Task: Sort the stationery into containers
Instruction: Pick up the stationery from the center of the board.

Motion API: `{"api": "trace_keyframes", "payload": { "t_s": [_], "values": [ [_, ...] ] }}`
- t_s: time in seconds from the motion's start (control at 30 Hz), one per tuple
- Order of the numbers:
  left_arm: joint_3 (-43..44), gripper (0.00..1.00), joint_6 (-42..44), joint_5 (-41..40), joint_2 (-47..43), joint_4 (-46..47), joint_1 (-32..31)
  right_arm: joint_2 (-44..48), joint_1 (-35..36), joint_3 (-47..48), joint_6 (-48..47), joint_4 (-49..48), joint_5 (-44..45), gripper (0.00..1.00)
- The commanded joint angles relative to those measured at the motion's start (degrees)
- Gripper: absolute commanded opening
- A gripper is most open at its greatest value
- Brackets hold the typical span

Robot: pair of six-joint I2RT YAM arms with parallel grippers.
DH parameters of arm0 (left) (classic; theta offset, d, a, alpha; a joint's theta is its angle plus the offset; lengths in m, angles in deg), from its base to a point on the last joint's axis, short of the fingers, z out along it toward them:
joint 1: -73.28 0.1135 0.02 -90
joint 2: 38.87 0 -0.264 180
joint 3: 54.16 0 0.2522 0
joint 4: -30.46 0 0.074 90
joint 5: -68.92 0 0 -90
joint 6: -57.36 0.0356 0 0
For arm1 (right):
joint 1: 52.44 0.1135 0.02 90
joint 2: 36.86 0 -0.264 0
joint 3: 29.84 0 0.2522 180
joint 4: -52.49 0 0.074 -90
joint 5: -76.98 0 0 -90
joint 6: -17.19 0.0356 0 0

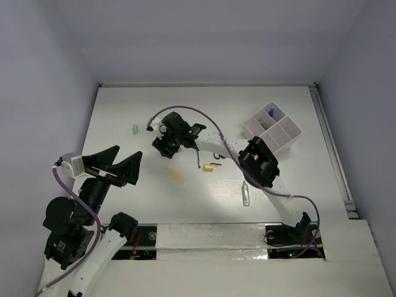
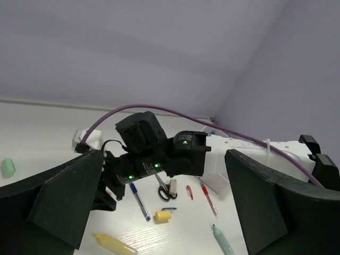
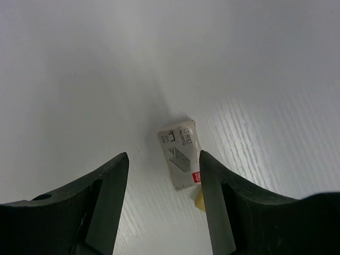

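Note:
My right gripper [image 3: 163,158] is open and low over the table, its jaws on either side of a small white staple box [image 3: 180,154] that lies close to the right finger. In the top view this gripper [image 1: 162,147] hides the box. The left wrist view shows a blue pen [image 2: 141,202], black-handled scissors [image 2: 164,189], a white eraser [image 2: 172,187], a red pen [image 2: 209,197], a short yellow piece [image 2: 162,215], a yellow highlighter [image 2: 114,244] and a green marker [image 2: 223,240]. My left gripper [image 1: 129,154] is open and empty, raised at the left. The white organizer tray [image 1: 291,133] is at the back right.
A small green eraser [image 1: 134,129] lies alone at the back left. A blue item [image 1: 270,112] stands in one tray compartment. The right arm [image 1: 257,162] and its purple cable [image 1: 185,110] stretch across the middle. Grey walls close in the table on three sides.

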Motion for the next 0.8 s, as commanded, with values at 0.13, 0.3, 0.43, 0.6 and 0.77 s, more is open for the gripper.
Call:
{"api": "trace_keyframes", "payload": {
  "t_s": [0.13, 0.3, 0.43, 0.6, 0.77],
  "values": [
    [0.2, 0.99, 0.2, 0.1, 0.5, 1.2, 0.0, -4.8, 1.4, 8.3, -1.8, 4.0, 3.6, 0.61],
    [-0.3, 0.99, 0.3, 0.3, 0.3, 1.4, 0.0, -7.0, 2.0, 9.2, -2.6, 4.9, 7.4, 0.6],
    [-0.8, 0.99, 0.5, 0.8, 0.1, 1.5, 0.0, -7.7, 2.0, 9.3, -2.3, 4.8, 7.9, 0.5],
    [-2.4, 0.99, 0.8, 0.3, -0.7, 1.2, 0.0, -7.1, 2.0, 8.3, -0.2, 1.7, 7.7, 0.23],
    [-6.0, 0.99, 0.3, -0.6, -1.4, 1.4, 0.0, -0.3, 1.5, 2.5, 5.2, -8.2, 11.3, 0.12]
  ]
}}
